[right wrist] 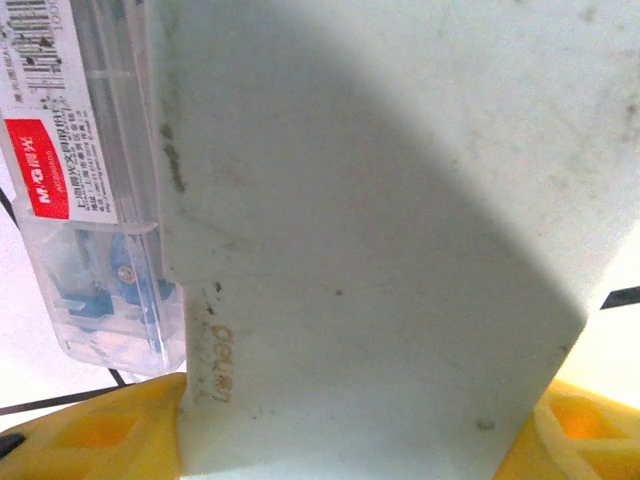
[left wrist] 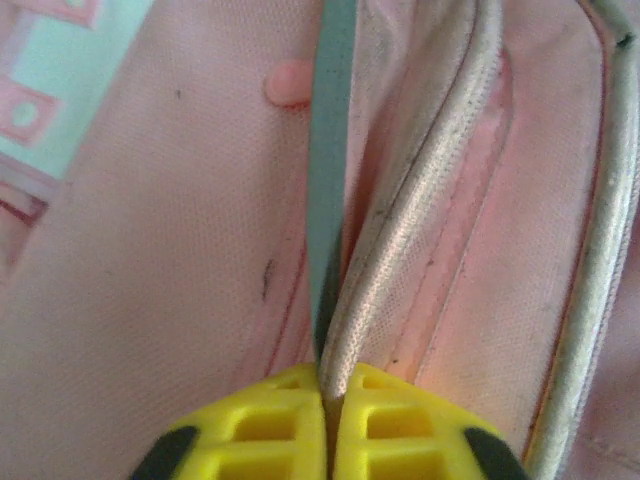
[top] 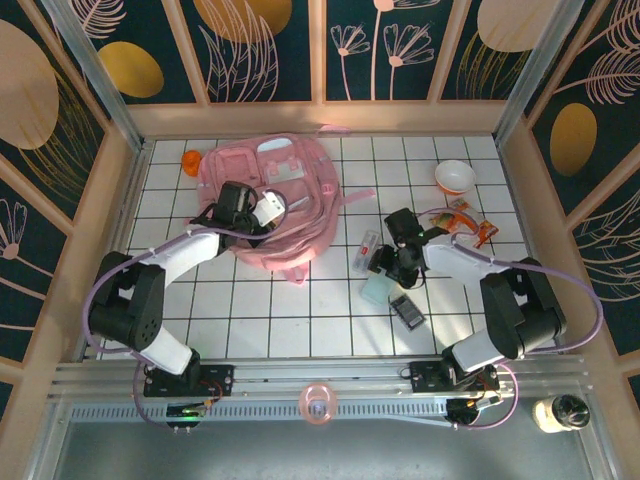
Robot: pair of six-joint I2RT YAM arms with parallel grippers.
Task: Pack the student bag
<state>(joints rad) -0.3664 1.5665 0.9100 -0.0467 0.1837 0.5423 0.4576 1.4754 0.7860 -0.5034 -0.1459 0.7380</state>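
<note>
The student bag (top: 300, 190) is a big pink backpack lying flat at the back left of the tiled table. My left gripper (top: 270, 212) rests on its front. In the left wrist view the left gripper (left wrist: 330, 400) is shut on a raised piped seam of the bag (left wrist: 400, 250), with a grey-blue strip (left wrist: 330, 150) beside it. My right gripper (top: 392, 270) is down at a pale mint box (top: 378, 290). In the right wrist view that box (right wrist: 380, 200) spans the right gripper (right wrist: 350, 445) from one yellow finger (right wrist: 100, 440) to the other.
A clear plastic case (right wrist: 90, 200) with a red label lies against the box's left side. A white bowl (top: 455, 177) and snack packets (top: 465, 220) sit at the back right. A dark flat device (top: 407, 311) lies near the box. An orange item (top: 192, 162) is left of the bag.
</note>
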